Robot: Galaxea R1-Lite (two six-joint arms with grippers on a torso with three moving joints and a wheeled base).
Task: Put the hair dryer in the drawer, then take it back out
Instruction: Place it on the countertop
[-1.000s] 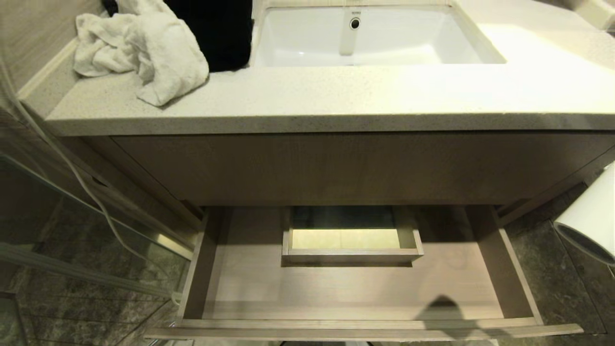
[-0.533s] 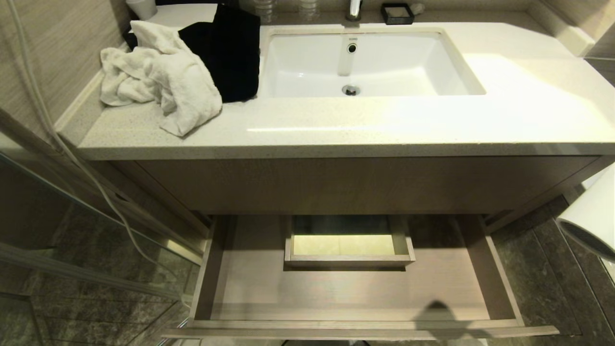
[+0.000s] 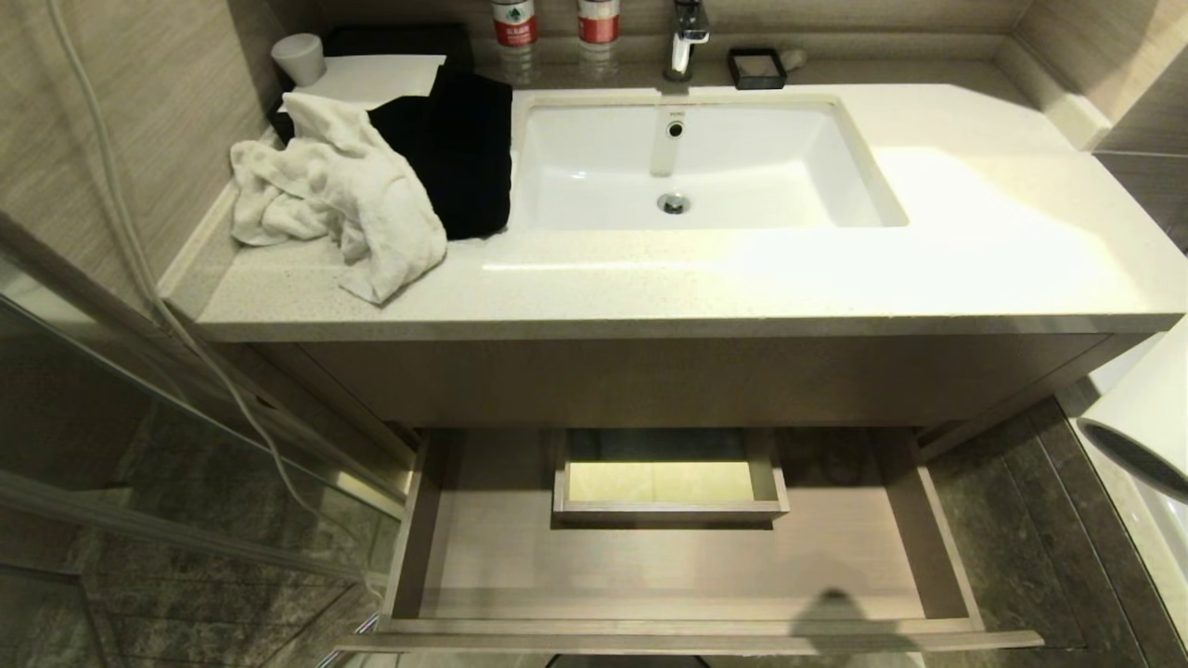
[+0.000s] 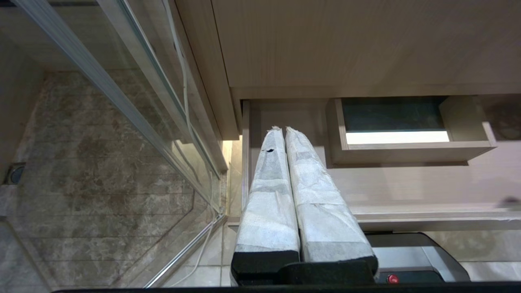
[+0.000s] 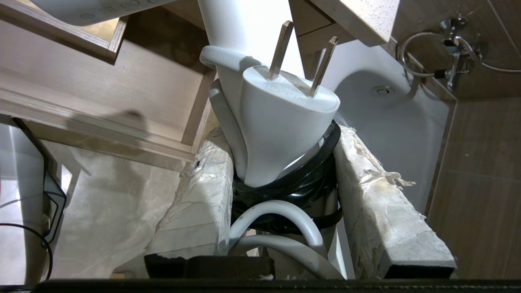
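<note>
The drawer (image 3: 687, 575) stands pulled out below the vanity, its wood-grain floor bare around the boxed cut-out (image 3: 670, 482) at the back. The white hair dryer (image 3: 1137, 417) shows at the head view's right edge, outside the drawer, grey grille facing down-left. In the right wrist view my right gripper (image 5: 281, 136) is shut on the hair dryer (image 5: 281, 122): the padded fingers (image 5: 199, 195) clamp its handle, with the bundled cord and plug between them, beside the drawer's right side (image 5: 101, 93). My left gripper (image 4: 281, 130) is shut and empty, hanging by the drawer's left front corner (image 4: 407, 183).
The countertop (image 3: 835, 269) holds a sink (image 3: 687, 167), a crumpled white towel (image 3: 343, 195), a black cloth (image 3: 464, 148), a cup (image 3: 299, 57) and two bottles (image 3: 513, 20). A glass shower panel (image 3: 139, 464) and a hanging cord (image 3: 186, 334) stand at left. A white fixture (image 3: 1151, 547) sits at right.
The whole head view has shifted: the camera rose, so the vanity sits lower and smaller and the counter's back edge shows. The hair dryer stays at the right edge.
</note>
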